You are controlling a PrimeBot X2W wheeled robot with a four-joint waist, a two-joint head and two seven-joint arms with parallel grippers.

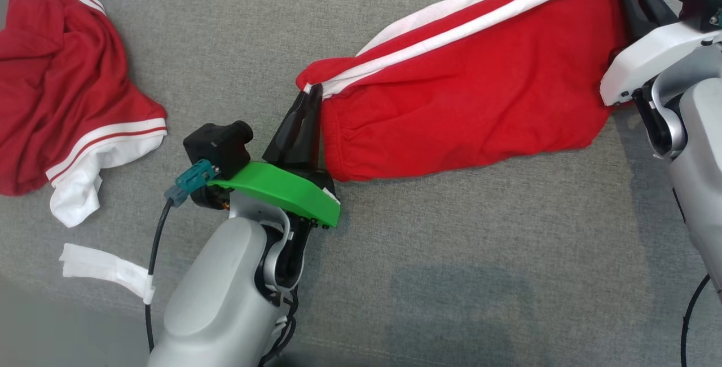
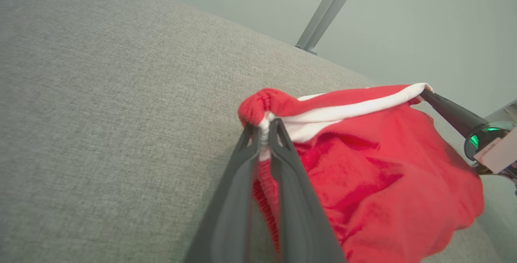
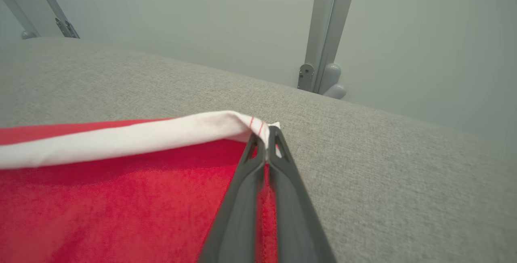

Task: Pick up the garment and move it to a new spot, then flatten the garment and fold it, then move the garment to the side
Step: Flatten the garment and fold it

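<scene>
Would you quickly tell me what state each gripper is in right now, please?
Left gripper: shut on the red garment, pinching its gathered corner.
Right gripper: shut on the red garment, pinching its white-striped corner.

Grey fabric surface (image 1: 451,277). Crumpled red garment (image 1: 62,91), white trim, heaped at left edge. White strip (image 1: 101,268) flat near front-left corner. Striped red garment (image 1: 468,96) toward far-right corner; held by both grippers.
</scene>
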